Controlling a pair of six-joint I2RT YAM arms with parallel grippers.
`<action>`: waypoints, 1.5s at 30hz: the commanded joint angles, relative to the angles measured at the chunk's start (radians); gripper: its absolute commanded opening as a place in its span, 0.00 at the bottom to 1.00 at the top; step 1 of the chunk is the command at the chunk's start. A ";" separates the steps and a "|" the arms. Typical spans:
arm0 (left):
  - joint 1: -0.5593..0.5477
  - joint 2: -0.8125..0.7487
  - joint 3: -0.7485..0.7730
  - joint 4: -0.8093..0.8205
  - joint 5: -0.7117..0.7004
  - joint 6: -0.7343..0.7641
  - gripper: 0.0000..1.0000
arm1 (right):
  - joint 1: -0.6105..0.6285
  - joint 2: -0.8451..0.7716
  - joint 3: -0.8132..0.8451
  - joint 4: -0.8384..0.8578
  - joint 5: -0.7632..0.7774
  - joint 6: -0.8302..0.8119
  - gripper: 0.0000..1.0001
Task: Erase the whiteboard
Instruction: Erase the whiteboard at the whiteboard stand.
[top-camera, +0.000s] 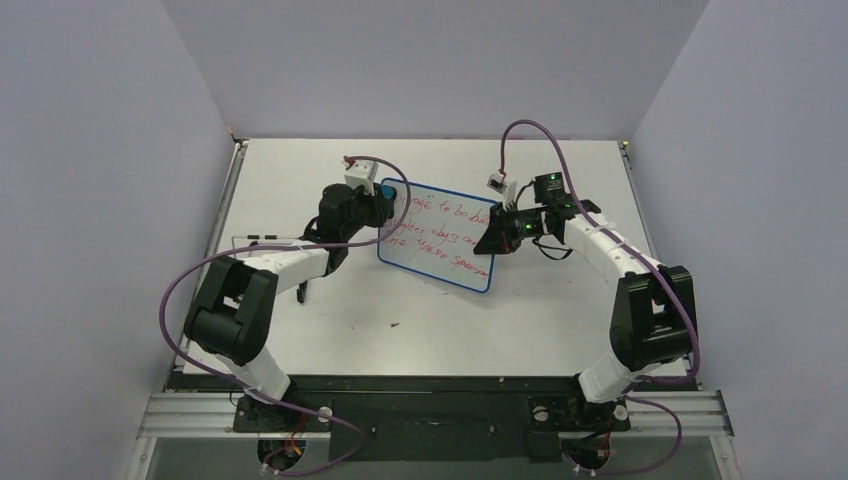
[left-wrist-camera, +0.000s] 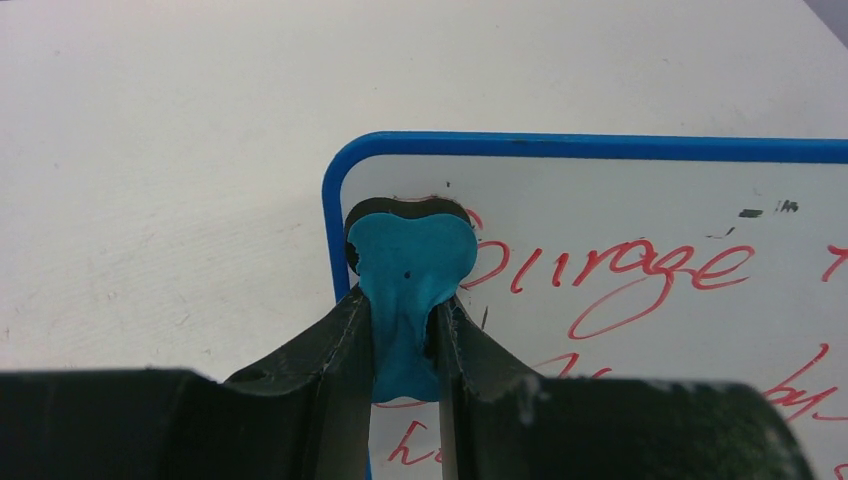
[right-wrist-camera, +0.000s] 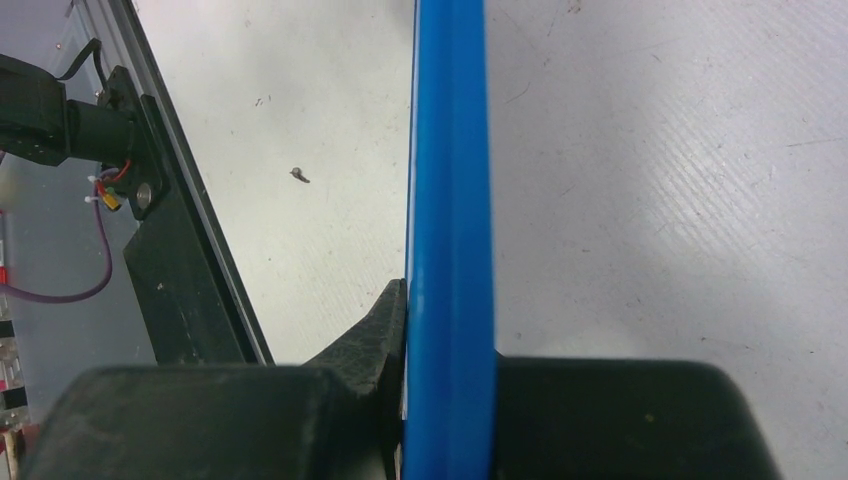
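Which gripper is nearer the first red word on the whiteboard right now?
Left. The left gripper holds the eraser on the whiteboard at the red word's start; the right gripper clamps its opposite edge.

In the top view, the right gripper (top-camera: 492, 240) is covering the right end of the whiteboard (top-camera: 435, 255), so the ends of the red writing (top-camera: 440, 238) are hiding under it. The writing is looking too small to read. The left gripper (top-camera: 385, 200) is covering the whiteboard's upper left corner, and only a bit of the eraser (top-camera: 388, 189) is peeking out. A dark speck (top-camera: 397, 324) low on the table (top-camera: 500, 320) is too small to tell.

In the left wrist view, the eraser is hiding the start of the top word. The fingers (left-wrist-camera: 330, 360) are hiding the eraser's lower end. The right and bottom edges are cutting the whiteboard off.

In the right wrist view, the whiteboard is showing only its blue rim.
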 joint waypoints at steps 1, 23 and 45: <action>-0.024 0.007 0.063 -0.051 -0.028 0.010 0.00 | 0.041 -0.001 0.027 -0.020 -0.041 -0.058 0.00; -0.029 -0.020 0.081 -0.041 0.085 0.012 0.00 | 0.051 0.007 0.036 -0.036 -0.034 -0.071 0.00; -0.061 0.009 0.165 -0.354 -0.202 0.264 0.00 | 0.048 0.006 0.037 -0.049 -0.031 -0.083 0.00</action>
